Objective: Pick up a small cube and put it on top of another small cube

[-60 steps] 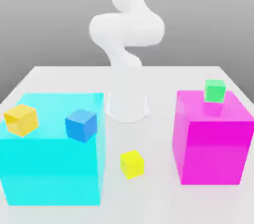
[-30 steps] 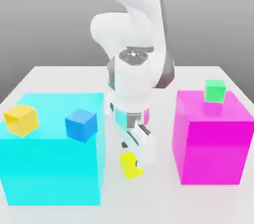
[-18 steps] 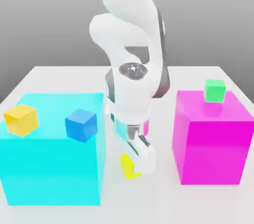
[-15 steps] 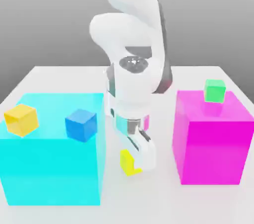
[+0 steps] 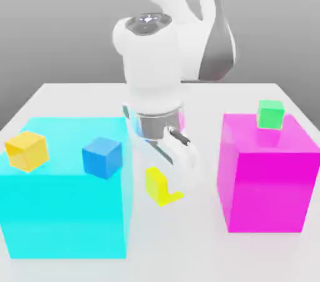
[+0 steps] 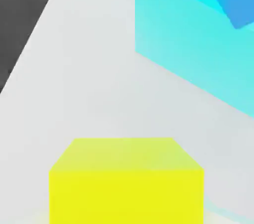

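No text, label, brand, number or sign can be read anywhere in either view: every surface is plain and unmarked.

The arm (image 5: 153,55) looks like smooth white plastic with a soft sheen, a metal-looking ring at its wrist. The small cube (image 5: 157,187) is flat, matt yellow; the worktop (image 5: 206,256) a pale, faintly reflective surface.
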### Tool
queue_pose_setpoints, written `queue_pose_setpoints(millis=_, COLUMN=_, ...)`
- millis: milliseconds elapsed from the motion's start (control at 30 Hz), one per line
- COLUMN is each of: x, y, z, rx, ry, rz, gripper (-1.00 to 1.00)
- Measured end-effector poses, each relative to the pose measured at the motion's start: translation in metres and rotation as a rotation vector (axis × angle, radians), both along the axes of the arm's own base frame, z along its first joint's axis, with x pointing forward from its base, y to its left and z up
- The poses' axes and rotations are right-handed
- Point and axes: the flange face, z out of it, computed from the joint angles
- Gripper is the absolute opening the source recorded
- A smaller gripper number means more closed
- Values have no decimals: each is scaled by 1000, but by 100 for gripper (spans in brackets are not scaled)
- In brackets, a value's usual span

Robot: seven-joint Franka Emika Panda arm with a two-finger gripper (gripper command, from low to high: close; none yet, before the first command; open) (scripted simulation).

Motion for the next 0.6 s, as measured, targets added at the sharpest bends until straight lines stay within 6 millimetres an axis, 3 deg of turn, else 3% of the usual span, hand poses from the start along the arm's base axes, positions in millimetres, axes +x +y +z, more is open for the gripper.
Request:
queue_pose_setpoints(millis=100, x=19, y=-34, z=55, rx=44, ry=-44, rz=-44, gripper=-100)
queue_pose_setpoints(millis=167, x=22, y=-64, z=80, rx=33, ry=-52, rz=-44, gripper=-100)
queue_pose_setpoints(millis=400, x=-7, y=-178, z=142, rx=-87, ry=2, rz=-18, gripper=-100)
queue_pose_setpoints(millis=500, x=-24, y=-212, z=132, rx=-134, ry=19, rz=-27, gripper=-100)
queue_pose_setpoints(millis=600, x=-27, y=-219, z=92, rx=-141, ry=17, rz=-35, gripper=-100)
